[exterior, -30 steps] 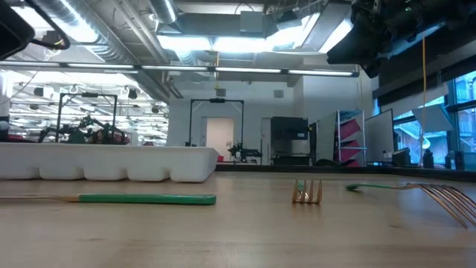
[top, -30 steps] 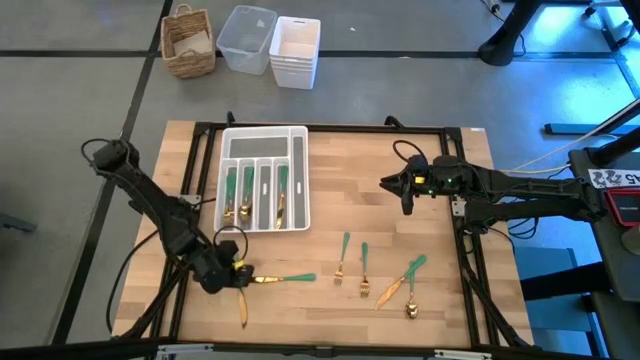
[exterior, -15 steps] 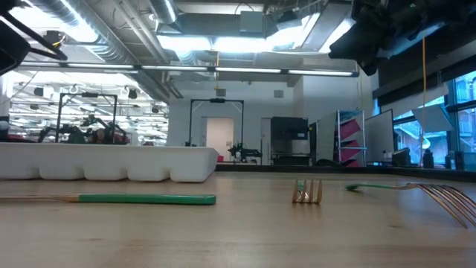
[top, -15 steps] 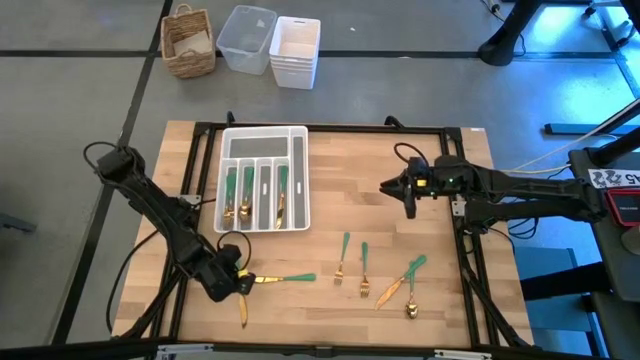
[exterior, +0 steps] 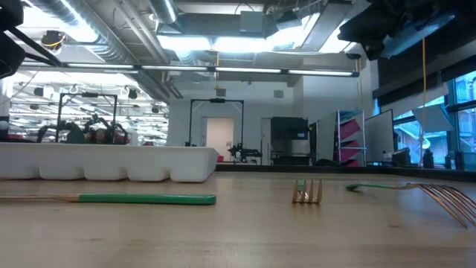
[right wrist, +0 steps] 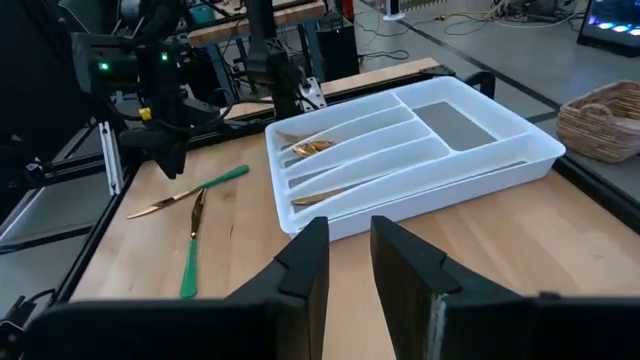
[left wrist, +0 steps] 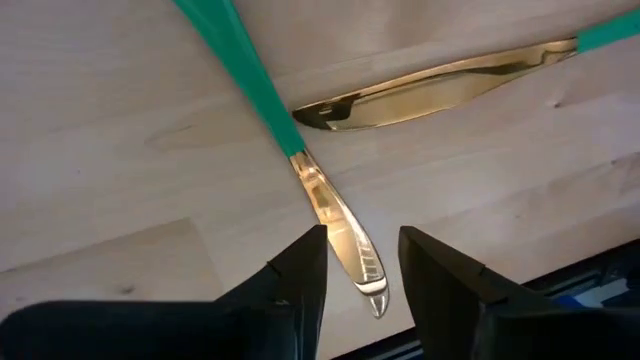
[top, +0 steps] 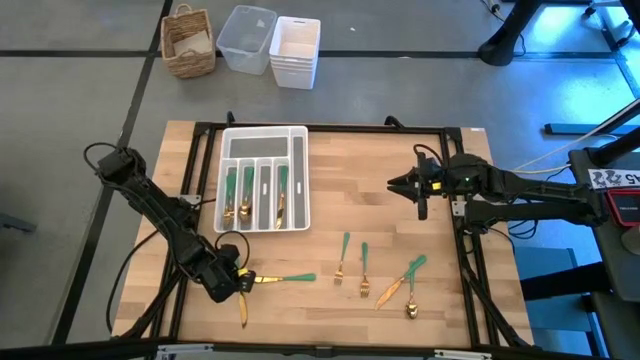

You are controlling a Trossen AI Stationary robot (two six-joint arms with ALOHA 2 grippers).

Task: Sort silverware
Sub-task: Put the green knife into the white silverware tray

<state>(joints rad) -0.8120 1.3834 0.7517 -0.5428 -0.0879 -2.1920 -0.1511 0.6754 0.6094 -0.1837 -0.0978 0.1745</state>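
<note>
Two knives with gold blades and green handles lie in a T near the table's front left: one (top: 285,279) points right, the other (top: 243,308) runs toward the near edge. My left gripper (top: 238,282) points steeply down over them, open. Its fingers stand either side of one knife's blade tip (left wrist: 345,240) without touching it. The second blade (left wrist: 430,85) lies just beyond. My right gripper (top: 420,190) hovers open and empty at the right (right wrist: 352,255). A white tray (top: 265,140) holds several sorted pieces. More silverware (top: 364,272) lies at the front right.
Forks and a spoon (top: 410,300) lie loose right of centre near the front edge. In the low view a fork (exterior: 306,193) lies in the middle. A wicker basket (top: 189,42), a clear bin (top: 246,38) and white containers (top: 295,50) sit beyond the far edge.
My left gripper has sunk a little toward the knives. My right gripper has drawn back toward the table's right edge, risen slightly and rolled about its own line. No silverware has moved.
</note>
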